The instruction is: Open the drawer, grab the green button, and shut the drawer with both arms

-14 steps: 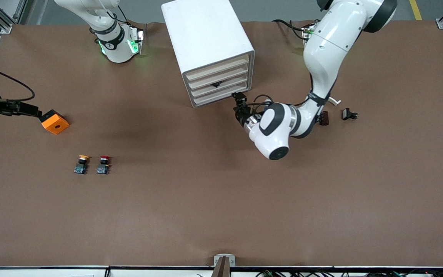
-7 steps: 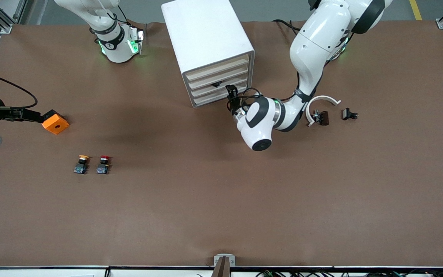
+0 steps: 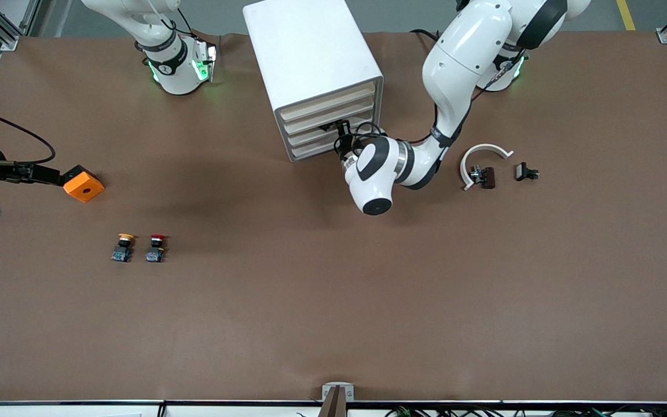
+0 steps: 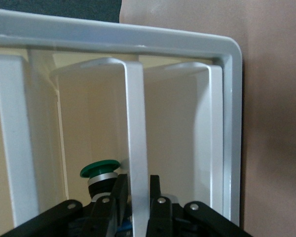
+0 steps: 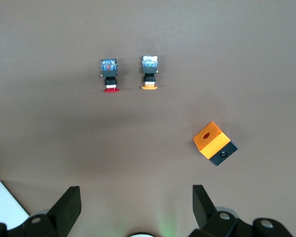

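Brown counter carries a white cabinet with four cream-fronted drawers. At the drawer second from the bottom, the left hand is clenched on a thin white front edge; the green button sits inside, just beside the fingers. Over the counter at the right arm's end, the right hand hangs released above two buttons, one red and one yellow, and one orange block.
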### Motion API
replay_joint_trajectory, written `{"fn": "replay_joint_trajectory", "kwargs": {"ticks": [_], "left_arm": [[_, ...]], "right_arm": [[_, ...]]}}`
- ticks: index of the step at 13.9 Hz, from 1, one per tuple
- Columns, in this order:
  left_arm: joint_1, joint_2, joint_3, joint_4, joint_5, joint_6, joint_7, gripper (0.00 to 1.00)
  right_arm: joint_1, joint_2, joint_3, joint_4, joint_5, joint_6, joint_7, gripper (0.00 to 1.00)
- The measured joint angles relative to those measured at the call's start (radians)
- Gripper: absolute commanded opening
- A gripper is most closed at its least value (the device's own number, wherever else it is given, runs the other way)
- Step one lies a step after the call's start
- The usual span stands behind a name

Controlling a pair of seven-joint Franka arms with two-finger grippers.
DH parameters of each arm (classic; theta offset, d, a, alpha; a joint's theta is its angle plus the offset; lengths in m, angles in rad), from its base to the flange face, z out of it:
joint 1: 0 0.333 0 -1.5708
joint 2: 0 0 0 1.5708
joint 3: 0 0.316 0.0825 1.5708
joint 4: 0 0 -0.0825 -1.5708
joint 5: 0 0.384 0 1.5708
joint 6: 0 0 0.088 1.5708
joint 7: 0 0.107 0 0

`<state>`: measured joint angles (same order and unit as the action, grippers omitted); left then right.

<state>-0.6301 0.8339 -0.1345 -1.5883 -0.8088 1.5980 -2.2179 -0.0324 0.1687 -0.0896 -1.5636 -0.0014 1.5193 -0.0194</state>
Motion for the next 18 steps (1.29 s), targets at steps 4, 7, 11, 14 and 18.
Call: {"fn": "replay_joint_trajectory", "kwargs": {"ticks": [4, 7, 11, 14, 18], "left_arm": [[0.004, 0.004, 0.004, 0.001, -0.013, -0.011, -0.001, 0.0], [0.01, 0.002, 0.045, 0.017, -0.017, -0.021, -0.001, 0.0], [0.092, 0.0, 0.073, 0.05, -0.017, -0.024, 0.0, 0.0], [0.149, 0.0, 0.075, 0.073, -0.017, -0.015, 0.002, 0.8], [0.185, 0.0, 0.08, 0.117, -0.017, 0.011, 0.002, 1.0]], "right_arm": [[0.067, 0.0, 0.007, 0.0, 0.001, -0.001, 0.241, 1.0], [0.152, 0.0, 0.012, 0.0, 0.019, -0.003, 0.425, 1.0], [0.277, 0.001, 0.016, -0.002, 0.058, 0.056, 0.625, 1.0], [0.4, 0.014, 0.017, -0.005, 0.07, 0.124, 0.739, 1.0], [0.557, 0.065, 0.018, -0.007, 0.108, 0.242, 0.915, 1.0]]}}
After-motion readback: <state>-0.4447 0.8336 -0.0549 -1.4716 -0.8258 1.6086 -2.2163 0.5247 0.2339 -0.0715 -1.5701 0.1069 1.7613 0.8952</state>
